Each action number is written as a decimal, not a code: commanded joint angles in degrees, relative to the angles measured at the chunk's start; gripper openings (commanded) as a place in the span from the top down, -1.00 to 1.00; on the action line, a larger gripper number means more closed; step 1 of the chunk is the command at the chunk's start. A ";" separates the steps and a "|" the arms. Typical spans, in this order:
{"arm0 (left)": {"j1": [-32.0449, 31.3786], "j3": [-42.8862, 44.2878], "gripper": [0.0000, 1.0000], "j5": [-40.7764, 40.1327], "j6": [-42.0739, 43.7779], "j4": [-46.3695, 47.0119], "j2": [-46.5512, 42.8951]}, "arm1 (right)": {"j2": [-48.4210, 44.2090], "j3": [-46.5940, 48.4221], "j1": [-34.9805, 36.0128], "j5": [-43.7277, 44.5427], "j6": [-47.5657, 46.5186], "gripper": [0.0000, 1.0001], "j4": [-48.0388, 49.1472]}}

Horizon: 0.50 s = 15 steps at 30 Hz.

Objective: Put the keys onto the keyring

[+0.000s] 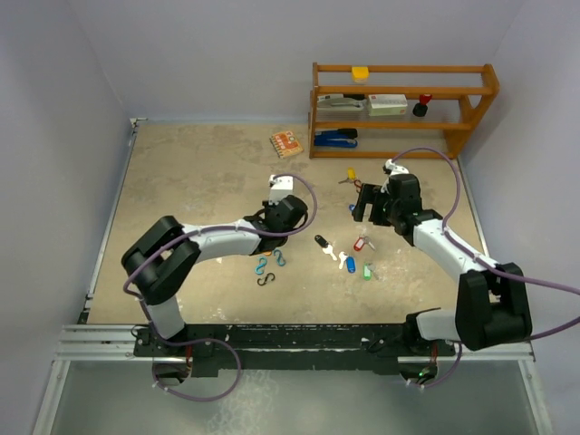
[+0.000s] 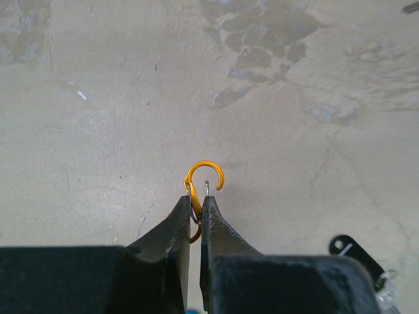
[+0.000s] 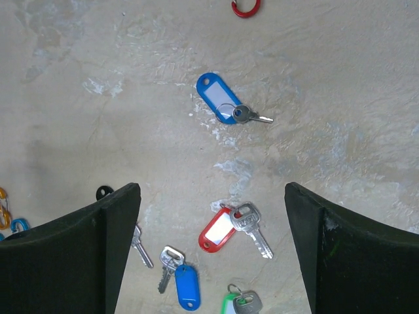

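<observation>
Orange clip [image 2: 203,163] pinched in left gripper [image 2: 200,208], jaws closed on it. Right gripper [image 3: 211,193] wide open, empty, above keys on worktop [image 3: 340,98]: blue-tag key [image 3: 218,103] at 12 o'clock of the gap, red-tag key [image 3: 219,230] at 6.

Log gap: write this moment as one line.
left tool shut on orange clip | right tool open over keys
</observation>
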 commanded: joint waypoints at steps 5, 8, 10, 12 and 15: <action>-0.18 -3.15 1.00 5.86 1.45 4.39 -8.53 | 0.81 3.55 0.81 1.38 -1.55 -0.80 -2.53; 0.05 -4.14 1.00 8.53 1.94 6.03 -9.66 | 0.59 3.11 1.00 1.58 -1.86 -0.76 -2.82; 0.37 -4.58 1.00 10.55 2.14 6.81 -10.16 | 0.59 2.93 1.12 1.48 -1.83 -0.73 -2.93; 0.60 -4.68 1.00 11.59 2.28 6.86 -10.51 | 0.59 2.74 1.34 1.67 -1.87 -0.70 -3.58; 0.74 -4.95 1.00 12.04 2.10 6.67 -10.97 | 0.27 1.90 1.65 2.22 -2.05 -0.65 -4.40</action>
